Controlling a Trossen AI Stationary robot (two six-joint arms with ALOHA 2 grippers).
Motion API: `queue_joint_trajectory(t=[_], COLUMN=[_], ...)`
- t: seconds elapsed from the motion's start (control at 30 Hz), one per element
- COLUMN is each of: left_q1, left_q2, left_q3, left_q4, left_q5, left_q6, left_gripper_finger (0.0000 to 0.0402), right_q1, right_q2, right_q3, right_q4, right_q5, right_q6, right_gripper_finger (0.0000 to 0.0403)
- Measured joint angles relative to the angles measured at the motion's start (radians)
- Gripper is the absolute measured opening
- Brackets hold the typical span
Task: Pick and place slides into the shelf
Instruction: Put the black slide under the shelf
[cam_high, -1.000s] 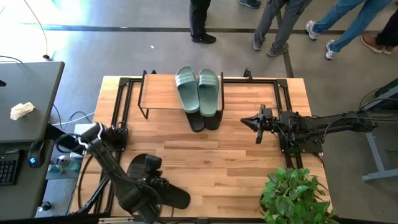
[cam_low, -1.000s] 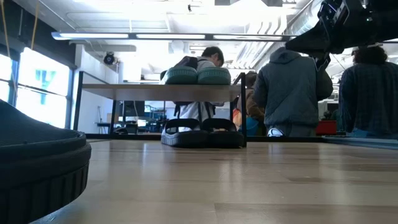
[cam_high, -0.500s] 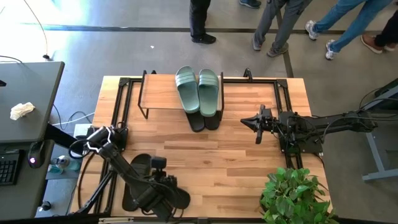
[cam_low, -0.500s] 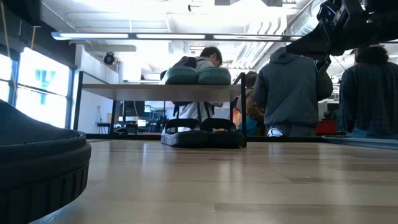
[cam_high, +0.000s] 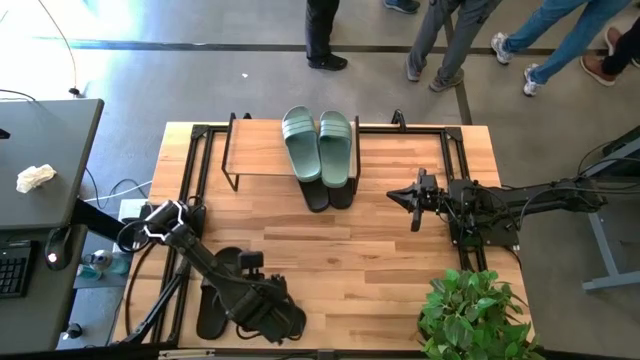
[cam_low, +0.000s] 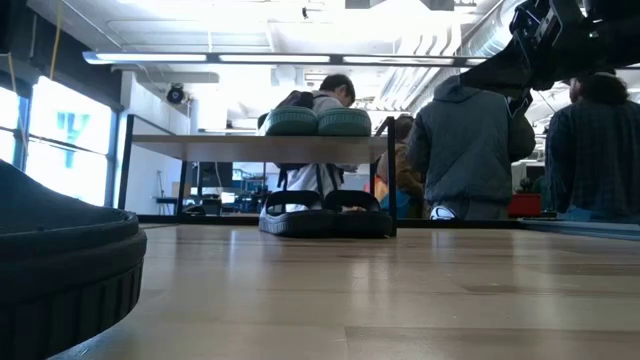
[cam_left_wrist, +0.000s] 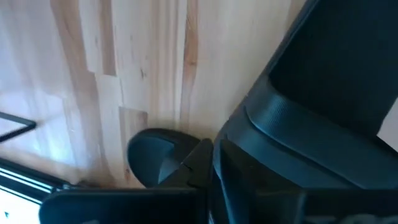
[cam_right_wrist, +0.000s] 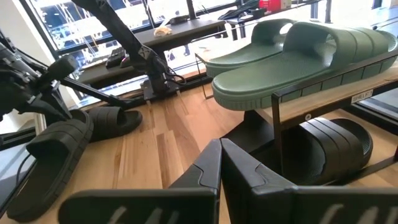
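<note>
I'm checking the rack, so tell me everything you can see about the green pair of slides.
The green slides are a sage pair, rubbery-looking, with wide ribbed straps. They lie side by side, touching, flat on the shelf's wooden top at its right end, ends overhanging the front edge. A black pair sits on the table beneath them. Neither gripper touches them.
</note>
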Motion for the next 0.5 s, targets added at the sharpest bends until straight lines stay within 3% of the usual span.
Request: queue_joint_trajectory(t=[0.2, 0.5], left_q1=[0.007, 0.016], left_q2=[0.0, 0.0], left_q3=[0.0, 0.0], left_q4=[0.0, 0.091], left_q5=[0.071, 0.245], left_q6=[-0.027, -0.278], left_gripper_finger=[0.0091, 0.0208], right_q1=[0.0, 0.0], right_q2=[0.0, 0.0], right_q3=[0.0, 0.0], right_q4=[0.0, 0.0], right_q5=[0.0, 0.0], right_q6=[0.0, 0.0], right_gripper_finger=[0.0, 0.0])
